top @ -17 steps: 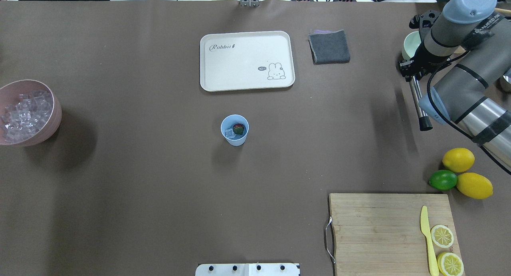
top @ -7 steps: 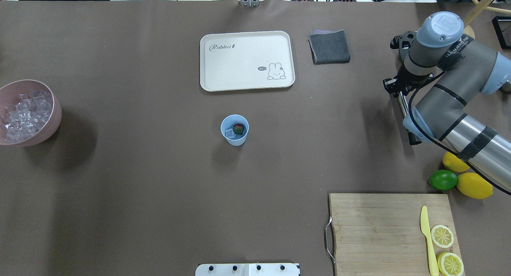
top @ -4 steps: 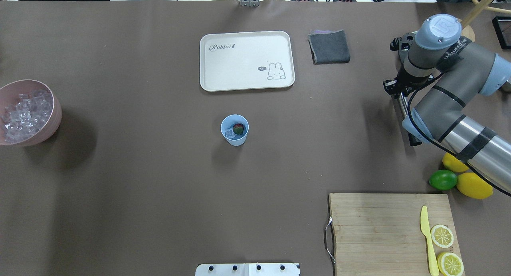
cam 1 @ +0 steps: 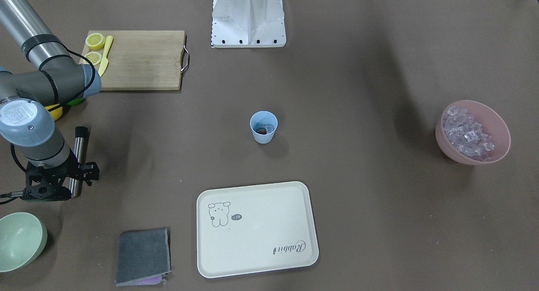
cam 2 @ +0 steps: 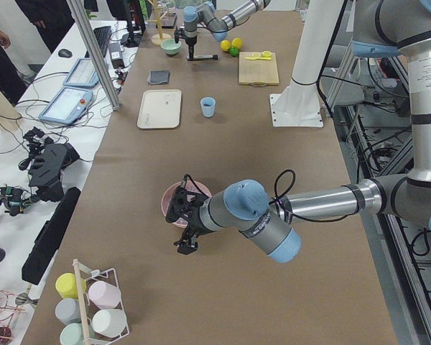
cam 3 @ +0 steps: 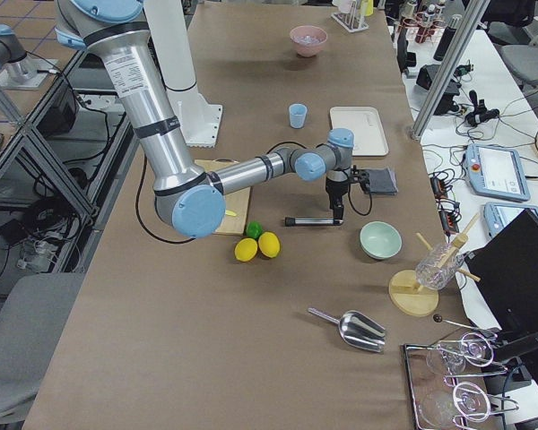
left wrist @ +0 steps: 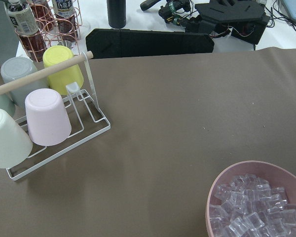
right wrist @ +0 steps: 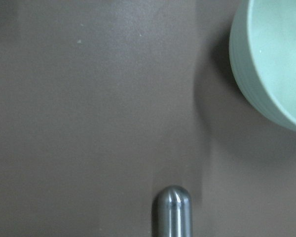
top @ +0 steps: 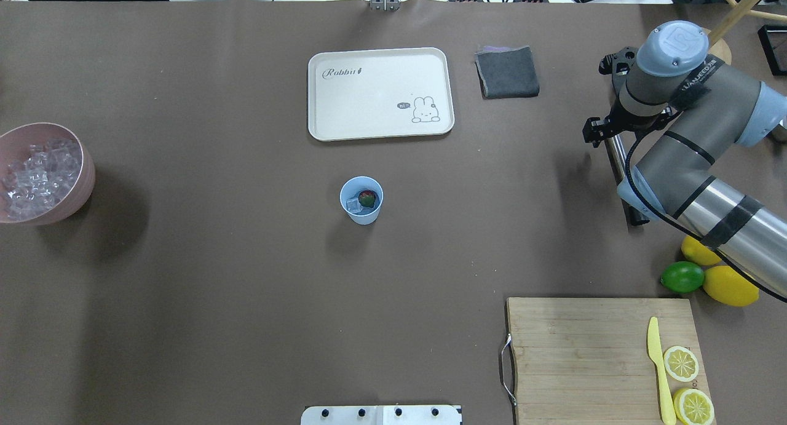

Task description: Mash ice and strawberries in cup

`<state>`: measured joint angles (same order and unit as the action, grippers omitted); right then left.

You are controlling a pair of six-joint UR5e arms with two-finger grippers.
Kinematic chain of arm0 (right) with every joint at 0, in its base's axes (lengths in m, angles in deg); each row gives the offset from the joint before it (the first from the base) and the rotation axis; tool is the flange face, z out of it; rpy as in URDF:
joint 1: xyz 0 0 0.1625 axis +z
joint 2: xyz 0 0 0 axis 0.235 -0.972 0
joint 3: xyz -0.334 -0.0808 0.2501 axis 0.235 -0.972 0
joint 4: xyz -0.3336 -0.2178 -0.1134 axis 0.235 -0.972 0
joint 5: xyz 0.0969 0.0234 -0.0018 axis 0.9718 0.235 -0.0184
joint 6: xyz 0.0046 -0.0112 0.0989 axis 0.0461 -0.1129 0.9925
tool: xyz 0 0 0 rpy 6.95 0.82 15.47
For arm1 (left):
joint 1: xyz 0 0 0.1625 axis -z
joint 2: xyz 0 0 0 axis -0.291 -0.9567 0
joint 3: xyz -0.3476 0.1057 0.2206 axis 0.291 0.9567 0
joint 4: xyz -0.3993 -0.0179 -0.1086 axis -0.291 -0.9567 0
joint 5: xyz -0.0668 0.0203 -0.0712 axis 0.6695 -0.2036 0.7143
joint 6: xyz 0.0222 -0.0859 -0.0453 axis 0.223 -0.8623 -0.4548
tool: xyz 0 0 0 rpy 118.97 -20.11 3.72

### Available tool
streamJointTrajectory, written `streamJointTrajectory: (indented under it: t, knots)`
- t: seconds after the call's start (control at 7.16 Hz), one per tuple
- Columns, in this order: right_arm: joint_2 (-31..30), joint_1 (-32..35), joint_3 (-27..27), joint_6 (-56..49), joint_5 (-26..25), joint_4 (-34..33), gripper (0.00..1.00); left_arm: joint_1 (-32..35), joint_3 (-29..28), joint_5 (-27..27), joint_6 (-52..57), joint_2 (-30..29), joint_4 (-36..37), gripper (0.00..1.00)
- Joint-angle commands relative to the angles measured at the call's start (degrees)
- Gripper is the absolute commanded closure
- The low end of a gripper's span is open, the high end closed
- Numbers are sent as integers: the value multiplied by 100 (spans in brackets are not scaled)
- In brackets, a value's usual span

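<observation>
The light-blue cup [top: 361, 199] stands upright at mid table, also in the front view [cam 1: 263, 126]. In it lie a red strawberry [top: 367, 198] and clear ice [top: 352, 205]. My right gripper [top: 605, 136] is far to the cup's right, opening at one end of a steel muddler [top: 622, 173] that lies on the table. The muddler's rounded tip shows in the right wrist view [right wrist: 171, 210]. My left gripper [cam 2: 187, 230] hangs by the pink bowl of ice [top: 37, 176]; I cannot tell whether it is open or shut.
A pale-green bowl [cam 1: 19, 240] sits near the right gripper. A cream tray [top: 380, 93] and a grey cloth [top: 507, 72] lie behind the cup. A cutting board [top: 599, 357] with a knife and lemon halves, two lemons and a lime [top: 682, 277] are at the front right.
The right arm has lowered the muddler to the table, and its gripper is opening. The cup and its contents have not moved.
</observation>
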<state>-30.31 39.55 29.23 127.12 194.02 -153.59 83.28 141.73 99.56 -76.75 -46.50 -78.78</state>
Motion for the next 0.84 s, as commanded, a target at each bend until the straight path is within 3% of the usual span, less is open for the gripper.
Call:
streamJointTrajectory:
  t: [0.0,0.28,0.42,0.56,0.7]
  knots:
    - [228,413,44,-42,433,-72,0,0,0,0,13,-28,57,2]
    - [247,1081,375,-557,1068,-543,0,0,9,9,13,-63,136,2]
    - [238,1424,996,-1240,1148,-1487,0,0,9,9,13,-63,136,2]
    - [3,1645,1959,-1786,1149,-2593,0,0,9,18,13,-63,136,2]
    - [-461,1777,2656,-1965,1166,-3039,0,0,26,27,13,-72,250,2]
